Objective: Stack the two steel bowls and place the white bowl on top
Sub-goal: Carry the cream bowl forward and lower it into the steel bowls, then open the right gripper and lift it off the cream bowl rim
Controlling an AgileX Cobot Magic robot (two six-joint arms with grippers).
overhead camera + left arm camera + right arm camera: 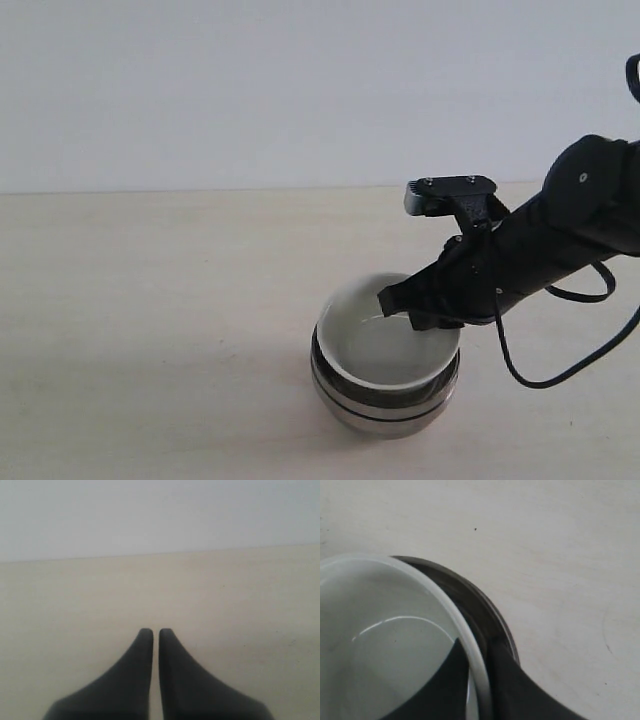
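white bowl (385, 350) sits inside the steel bowls (385, 408), which are nested one in the other (seam line shows round the outside), so the stack looks basically built. right gripper (477, 652) straddles the white bowl's rim on the side of the stack nearest its own arm. one finger is inside the bowl, the other is down in the gap between white rim and steel rim. both press on the rim as far as I can see, so it's gripping the bowl. can't tell whether the bowl is fully bottomed in the stack or hanging on the grip. step in hand, my read: release. open only enough to free the rim, because the outer finger has little room before it hits the steel rim and shoves the stack. then lift straight up out of the stack before pulling away, or the inner finger could drag or tip the white bowl. left gripper (151, 632) is closed on nothing, over the table (75, 595), with the stack out of its view. beside the stack there's only the right arm's cable (520, 375), looping clear of it. nothing blocks the way up.
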